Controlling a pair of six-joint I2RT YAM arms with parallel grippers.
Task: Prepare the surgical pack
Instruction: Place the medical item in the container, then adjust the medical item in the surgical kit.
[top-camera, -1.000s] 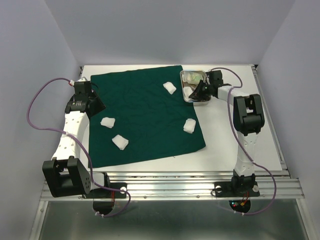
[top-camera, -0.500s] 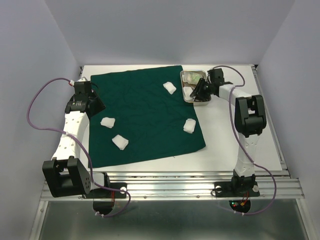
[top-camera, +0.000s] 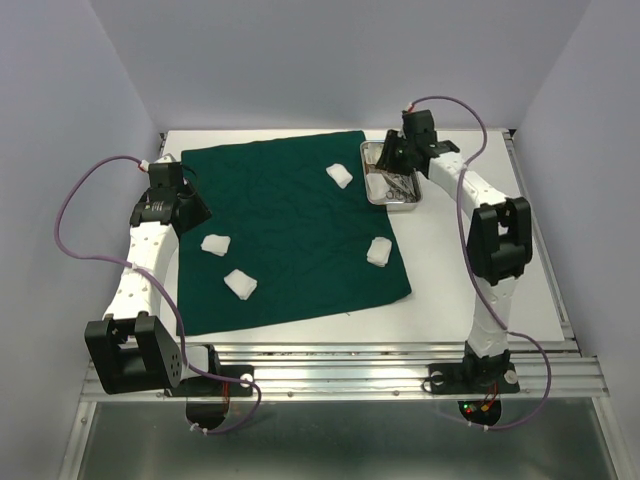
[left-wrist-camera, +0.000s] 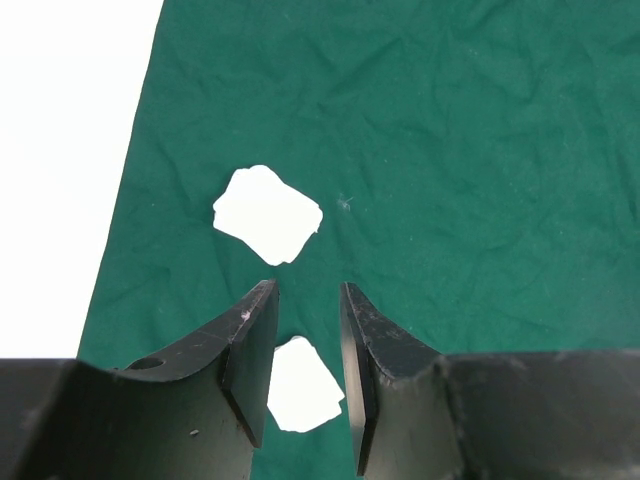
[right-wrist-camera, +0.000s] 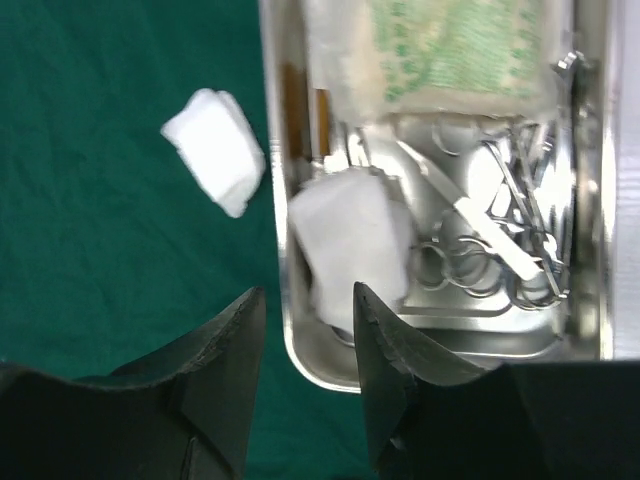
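Lengthwise, the steel tray (right-wrist-camera: 440, 338) runs near-to-far, scissors (right-wrist-camera: 528, 215) lying along it.

We look down into a robotics lab test booth. Plain pale walls (top-camera: 330, 60) close in a white surface (top-camera: 445, 265) on three sides. An aluminium rail frame (top-camera: 350, 372) runs along its near edge, and two black-and-white robot arms are bolted there, the left arm (top-camera: 150, 260) and the right arm (top-camera: 490, 250), each trailing a purple cable (top-camera: 58, 225). Medical items lie on the surface: a dark green drape (top-camera: 290, 230), white gauze pads (top-camera: 240, 284), and a small steel tray (right-wrist-camera: 470, 335) holding metal instruments and packets.
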